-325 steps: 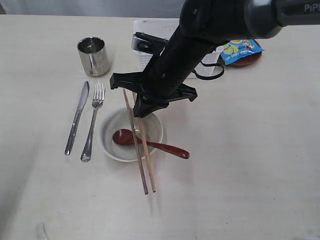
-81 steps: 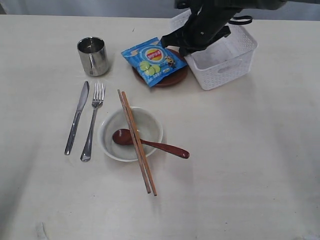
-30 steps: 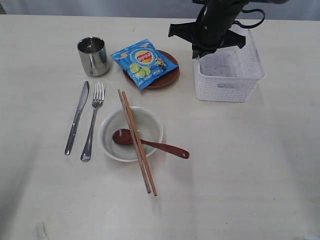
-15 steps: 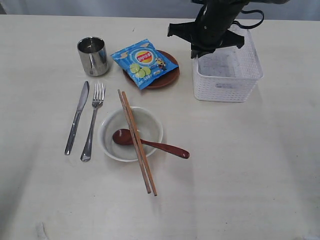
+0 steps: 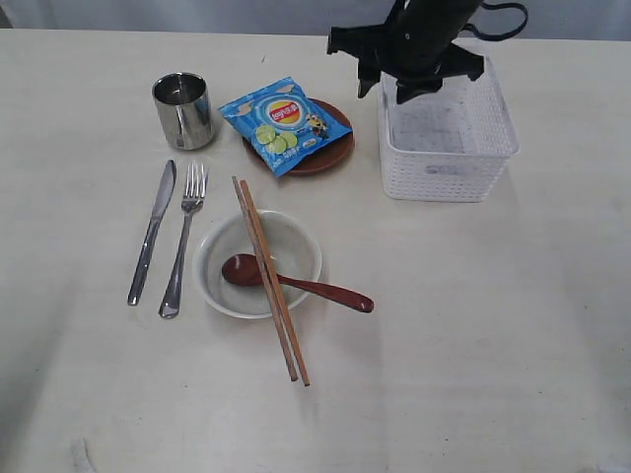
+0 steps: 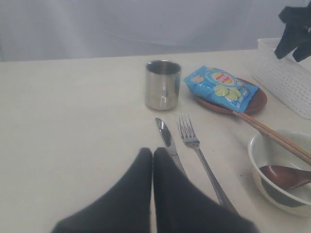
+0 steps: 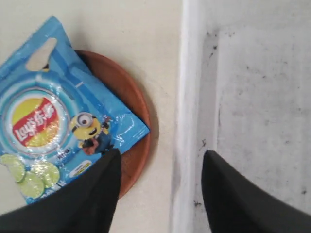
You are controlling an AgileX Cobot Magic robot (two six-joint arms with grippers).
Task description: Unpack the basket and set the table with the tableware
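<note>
Resting in bowl (image 5: pixel 299 246), dark red spoon (image 5: pixel 296 286)

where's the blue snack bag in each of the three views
Exterior view: the blue snack bag lies on the brown plate, between the steel cup and the basket.
Left wrist view: the bag lies on the plate, beside the cup.
Right wrist view: the bag lies on the plate, next to the basket's white wall.
Shared landmark: the brown plate under the bag.
</note>
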